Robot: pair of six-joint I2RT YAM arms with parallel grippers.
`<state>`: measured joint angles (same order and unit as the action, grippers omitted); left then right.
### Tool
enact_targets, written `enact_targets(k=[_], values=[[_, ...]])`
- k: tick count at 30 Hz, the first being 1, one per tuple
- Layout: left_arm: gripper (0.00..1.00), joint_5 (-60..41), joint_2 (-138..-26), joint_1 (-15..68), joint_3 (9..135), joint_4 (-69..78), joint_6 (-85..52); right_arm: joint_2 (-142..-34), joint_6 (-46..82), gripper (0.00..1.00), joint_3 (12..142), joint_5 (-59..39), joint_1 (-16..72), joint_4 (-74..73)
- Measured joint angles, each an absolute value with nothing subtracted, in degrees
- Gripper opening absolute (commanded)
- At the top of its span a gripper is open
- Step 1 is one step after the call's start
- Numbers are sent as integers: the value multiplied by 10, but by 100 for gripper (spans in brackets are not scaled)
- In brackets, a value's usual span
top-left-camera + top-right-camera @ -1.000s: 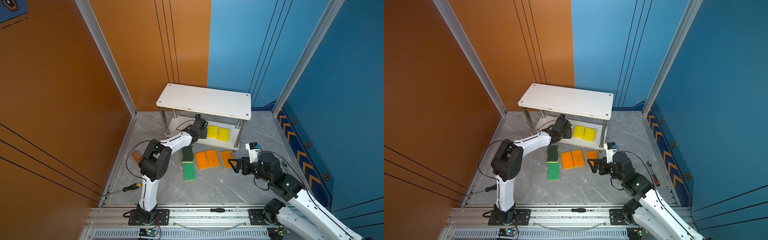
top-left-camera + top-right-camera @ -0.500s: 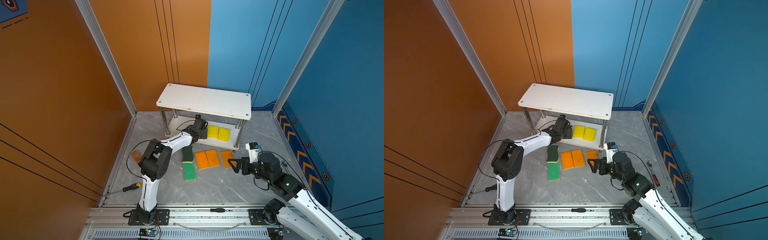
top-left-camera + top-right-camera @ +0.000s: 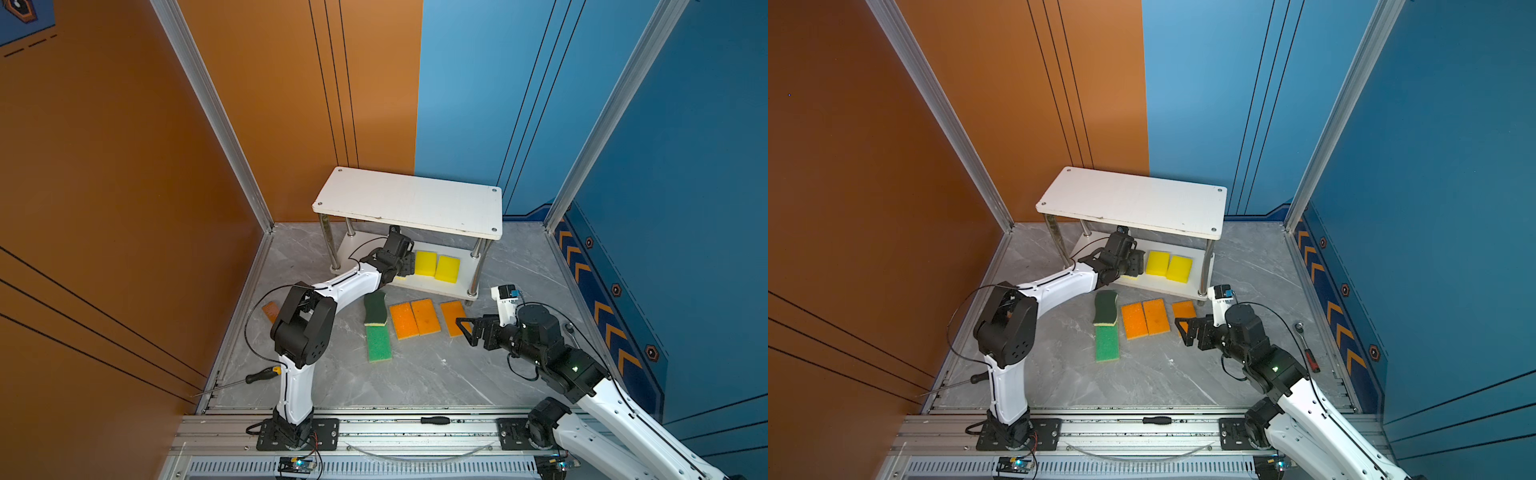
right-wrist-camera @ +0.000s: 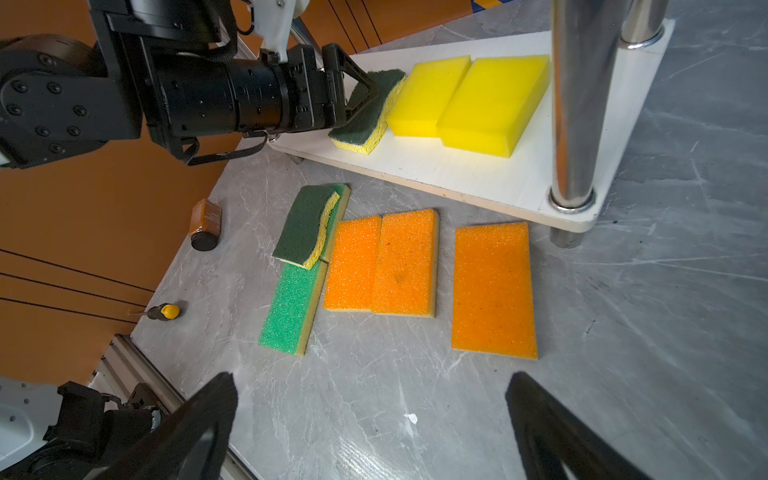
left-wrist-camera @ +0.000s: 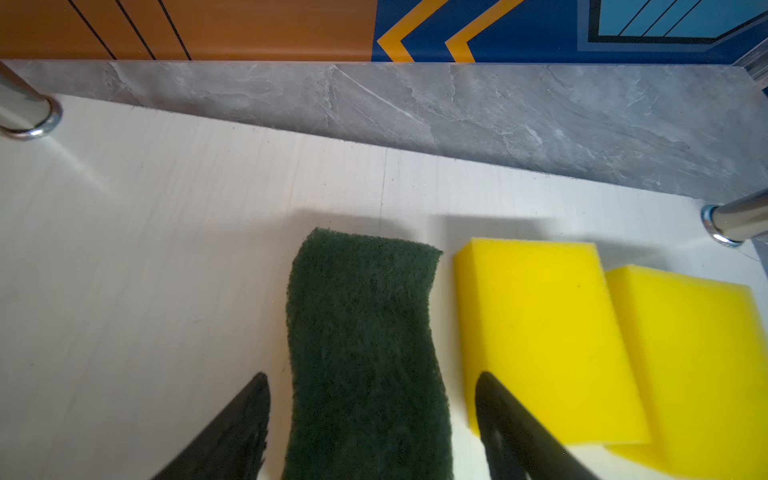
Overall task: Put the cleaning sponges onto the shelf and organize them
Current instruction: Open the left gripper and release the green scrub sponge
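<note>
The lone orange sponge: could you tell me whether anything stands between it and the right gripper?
Nothing visible does: in the right wrist view, only bare table lies between the open right gripper and the lone orange sponge.

Shelf (image 3: 411,199), white two-tier, lower board: dark-green wavy sponge (image 4: 368,110) flat beside yellow pair (image 4: 465,97); worktop (image 4: 415,395): second dark-green sponge (image 4: 305,226) overlapping light-green sponge (image 4: 293,309), three orange sponges (image 4: 403,262) alongside

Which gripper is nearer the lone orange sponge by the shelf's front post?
Right. The right gripper hovers open at the orange sponge's near end; the left gripper is off at the shelf's lower board, fingers straddling a dark green sponge.
</note>
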<state>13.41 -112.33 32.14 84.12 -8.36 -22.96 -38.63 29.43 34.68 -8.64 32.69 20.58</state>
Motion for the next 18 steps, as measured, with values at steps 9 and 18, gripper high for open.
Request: enact_targets(k=[9, 18], values=[[85, 134, -1070, 323, 815, -90, -241, -386, 294, 100, 347, -86, 329, 206], [98, 134, -990, 344, 761, -107, -250, -393, 295, 100, 347, -87, 331, 203]])
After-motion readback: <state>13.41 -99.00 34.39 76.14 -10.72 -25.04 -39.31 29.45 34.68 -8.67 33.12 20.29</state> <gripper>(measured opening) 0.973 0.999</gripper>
